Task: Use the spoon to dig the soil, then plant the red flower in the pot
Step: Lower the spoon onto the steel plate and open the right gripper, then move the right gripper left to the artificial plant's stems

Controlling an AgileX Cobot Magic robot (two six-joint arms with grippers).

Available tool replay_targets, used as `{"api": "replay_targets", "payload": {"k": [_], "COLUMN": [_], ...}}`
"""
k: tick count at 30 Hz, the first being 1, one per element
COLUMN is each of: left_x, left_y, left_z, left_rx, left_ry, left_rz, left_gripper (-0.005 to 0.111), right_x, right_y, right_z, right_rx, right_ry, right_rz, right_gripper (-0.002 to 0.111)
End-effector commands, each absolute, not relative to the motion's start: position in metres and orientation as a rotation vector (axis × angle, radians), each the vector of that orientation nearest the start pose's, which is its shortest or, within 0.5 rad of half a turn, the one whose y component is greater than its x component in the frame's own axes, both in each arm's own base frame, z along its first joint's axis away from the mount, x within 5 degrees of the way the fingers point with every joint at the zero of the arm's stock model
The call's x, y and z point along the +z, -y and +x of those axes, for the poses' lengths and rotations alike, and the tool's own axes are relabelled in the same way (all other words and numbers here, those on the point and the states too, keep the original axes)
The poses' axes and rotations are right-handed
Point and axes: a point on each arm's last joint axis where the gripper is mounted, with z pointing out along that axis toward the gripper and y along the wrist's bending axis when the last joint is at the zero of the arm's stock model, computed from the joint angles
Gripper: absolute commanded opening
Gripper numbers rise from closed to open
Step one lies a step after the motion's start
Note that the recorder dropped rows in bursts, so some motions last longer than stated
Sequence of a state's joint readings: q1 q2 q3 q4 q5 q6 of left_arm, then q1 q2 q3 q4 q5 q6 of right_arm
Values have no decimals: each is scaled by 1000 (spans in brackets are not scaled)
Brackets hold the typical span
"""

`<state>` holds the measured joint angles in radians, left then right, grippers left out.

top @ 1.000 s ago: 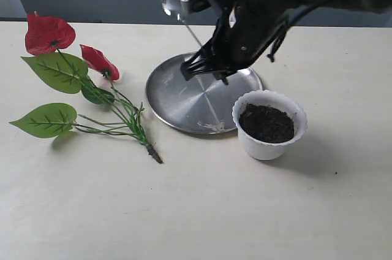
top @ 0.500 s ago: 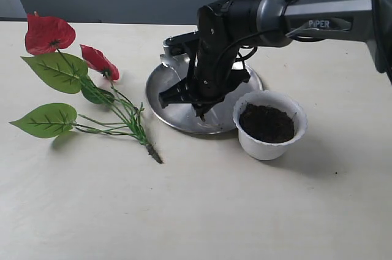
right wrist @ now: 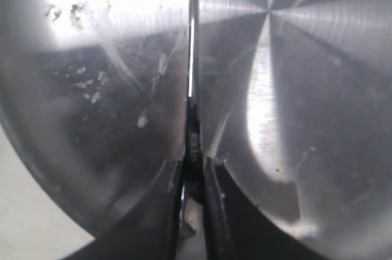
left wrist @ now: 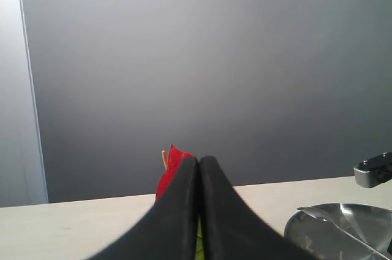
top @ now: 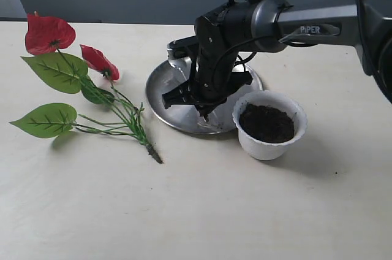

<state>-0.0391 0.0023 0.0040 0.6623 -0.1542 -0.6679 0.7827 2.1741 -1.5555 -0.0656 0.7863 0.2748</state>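
My right gripper [top: 201,110] is down on the round steel plate [top: 160,97], next to the white pot [top: 269,145] of dark soil [top: 266,123]. In the right wrist view its jaws [right wrist: 193,165] are shut on the handle of the silver spoon [right wrist: 192,57], which runs low across the plate [right wrist: 306,88]. The left wrist view shows the spoon's bowl [left wrist: 313,212] resting in the plate. The red flower [top: 49,33] lies flat at the table's left, stem base [top: 153,152] toward the plate. My left gripper [left wrist: 199,160] is shut on nothing, with a red bloom [left wrist: 171,168] behind it.
The right arm [top: 306,18] reaches in from the right above the pot. Green leaves [top: 46,119] spread over the table's left side. A dark wall stands behind the table's far edge.
The right gripper came down from above the plate, carrying the spoon from a raised tilt to lying low on the plate. The flower and the pot stayed put.
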Motion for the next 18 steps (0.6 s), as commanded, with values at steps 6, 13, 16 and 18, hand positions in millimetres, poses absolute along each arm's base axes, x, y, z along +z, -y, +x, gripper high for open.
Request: {"api": "replay_targets", "payload": {"k": [6,13,16,18], "left_x": [224,224,224,224], "left_y": [11,11,11,11], "left_z": [54,54,54,54], "left_rx": [-117,-117,-117,-117], "left_ry": [-1357,-1357,-1357,-1357], "left_rz": [100,100,100,100], "left_gripper": [0,0,0,0], "right_x": [162,216,226,226], "right_y": [-307,-324,-345,-358], "right_z": [319,302,287,281], "right_rx": [154,368,475,483], "right_ry": [-2719,-2494,-2382,-2347], "right_rz": [-792,-938,-1150,-1252], "right_gripper": [51,45,45,45]}}
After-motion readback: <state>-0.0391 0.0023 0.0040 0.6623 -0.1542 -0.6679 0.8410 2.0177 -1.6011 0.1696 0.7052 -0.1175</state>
